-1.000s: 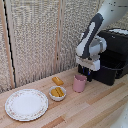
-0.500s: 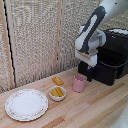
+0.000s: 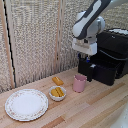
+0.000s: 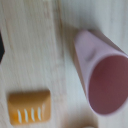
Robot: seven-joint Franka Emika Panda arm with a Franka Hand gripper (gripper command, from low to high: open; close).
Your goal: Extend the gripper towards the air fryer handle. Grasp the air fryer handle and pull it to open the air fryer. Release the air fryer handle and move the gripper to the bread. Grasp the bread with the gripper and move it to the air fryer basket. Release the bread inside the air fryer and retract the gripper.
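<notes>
Black dominates the exterior view's right, where the air fryer (image 3: 114, 50) sits on the wooden table (image 3: 95, 107) with its basket (image 3: 102, 71) pulled out toward the room. The basket's inside is not visible from here, so its contents cannot be told. The handle (image 3: 83, 70) juts from the basket's front face, partly behind the arm's end.

The gripper (image 3: 86, 60) hangs just above the handle. Its dark fingers point down, but they are small and blurred, and they are spread.

The cup stands upright just in front of the basket. In the wrist view its mouth (image 4: 112, 82) faces the camera and shows only pink inside.

The bread (image 3: 58, 80) lies alone on the table, on the exterior view's left of the cup and behind the small bowl (image 3: 57, 93). The wrist view catches it too, golden-orange with pale score lines (image 4: 29, 107), flat on the wood and apart from the cup.

The white bowl holds two golden sticks (image 3: 57, 92) lying side by side. The patterned plate (image 3: 26, 104) rests at the exterior view's left, near the bowl, its white centre showing. A reed screen (image 3: 35, 35) backs the scene.
</notes>
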